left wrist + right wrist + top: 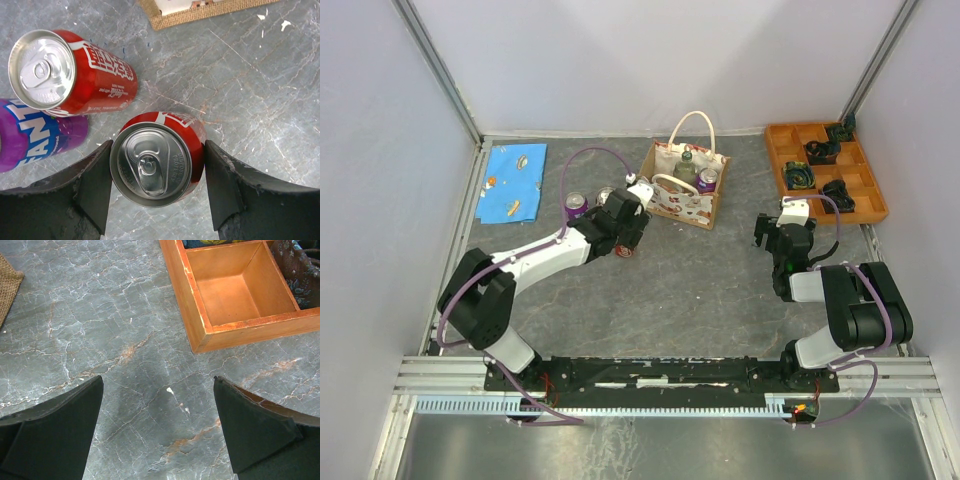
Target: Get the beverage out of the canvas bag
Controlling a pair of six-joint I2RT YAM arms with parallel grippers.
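Left claw (pixel 157 150) is closed on a red can (pixel 157 172), one finger pressed to each side, the can upright beside a second red can (pixel 75 70) and a purple Fanta can (pixel 35 132) on the tabletop (pixel 260 100). Just beyond them stands the canvas bag (pixel 685 190), upright, with a bottle (pixel 686 165) and a purple can (pixel 707 180) inside. Right claw (pixel 157 385) gapes wide and empty over the tabletop, near the orange tray (pixel 200 330).
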